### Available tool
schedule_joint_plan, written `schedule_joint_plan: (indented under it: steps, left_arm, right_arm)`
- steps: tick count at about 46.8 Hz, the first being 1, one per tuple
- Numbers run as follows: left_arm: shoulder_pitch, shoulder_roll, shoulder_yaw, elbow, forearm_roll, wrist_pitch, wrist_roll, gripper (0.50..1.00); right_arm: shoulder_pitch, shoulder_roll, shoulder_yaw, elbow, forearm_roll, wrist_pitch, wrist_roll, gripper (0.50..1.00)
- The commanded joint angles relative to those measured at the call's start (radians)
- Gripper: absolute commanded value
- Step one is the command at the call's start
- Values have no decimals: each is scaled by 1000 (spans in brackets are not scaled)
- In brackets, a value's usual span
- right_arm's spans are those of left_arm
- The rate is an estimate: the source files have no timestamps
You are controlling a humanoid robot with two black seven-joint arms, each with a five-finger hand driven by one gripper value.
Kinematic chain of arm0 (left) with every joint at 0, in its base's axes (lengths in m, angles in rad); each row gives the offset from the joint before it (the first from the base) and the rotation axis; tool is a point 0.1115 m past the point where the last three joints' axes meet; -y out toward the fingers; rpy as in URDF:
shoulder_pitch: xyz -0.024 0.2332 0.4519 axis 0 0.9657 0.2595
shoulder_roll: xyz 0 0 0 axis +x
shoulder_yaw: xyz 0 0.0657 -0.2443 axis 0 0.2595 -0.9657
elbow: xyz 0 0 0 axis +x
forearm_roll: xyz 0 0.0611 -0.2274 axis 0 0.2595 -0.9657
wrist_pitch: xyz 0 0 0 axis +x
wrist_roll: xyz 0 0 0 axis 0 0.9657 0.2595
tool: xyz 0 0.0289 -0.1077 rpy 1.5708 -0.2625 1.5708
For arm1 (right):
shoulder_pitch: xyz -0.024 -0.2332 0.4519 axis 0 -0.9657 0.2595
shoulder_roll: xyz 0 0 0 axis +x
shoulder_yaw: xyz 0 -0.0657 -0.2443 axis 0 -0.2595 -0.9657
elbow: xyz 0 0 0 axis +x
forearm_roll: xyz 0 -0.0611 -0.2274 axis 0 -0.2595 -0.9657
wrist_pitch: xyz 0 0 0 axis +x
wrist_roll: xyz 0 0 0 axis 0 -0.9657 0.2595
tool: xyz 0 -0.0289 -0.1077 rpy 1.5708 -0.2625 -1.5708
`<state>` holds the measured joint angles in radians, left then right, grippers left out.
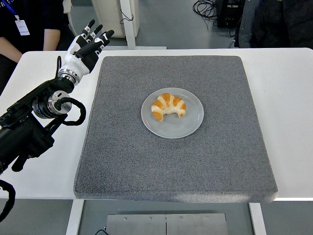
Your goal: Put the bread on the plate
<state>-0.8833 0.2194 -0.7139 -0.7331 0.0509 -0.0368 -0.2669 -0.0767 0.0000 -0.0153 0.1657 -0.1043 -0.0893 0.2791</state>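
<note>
White-backed and black-fingered, the left hand (87, 45) hangs above the tabletop (44, 161) beside the grey mat's (176, 161) far-left corner, fingers spread, holding and touching nothing. Well apart, the bread (168, 105) lies on the plate (188, 125) mid-mat, long axis left-right, tips pointing toward the near edge.

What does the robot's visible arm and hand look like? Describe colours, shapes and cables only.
The left arm is black and blocky, with a round silver joint and a thick black cable looping beside it. A ribbed silver wrist leads to the left hand, which has a white shell and five slim fingers with black undersides.
</note>
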Motion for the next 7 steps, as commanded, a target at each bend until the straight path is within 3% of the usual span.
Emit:
schedule_joint_plan:
  steps: [1,7]
  left_arm:
    - [1,1,1,0,3,0,0,972]
    - [1,0,2,0,4,2,0,972]
  right_arm:
    - [0,0,0,0,0,0,0,1000]
    - [0,0,0,0,0,0,0,1000]
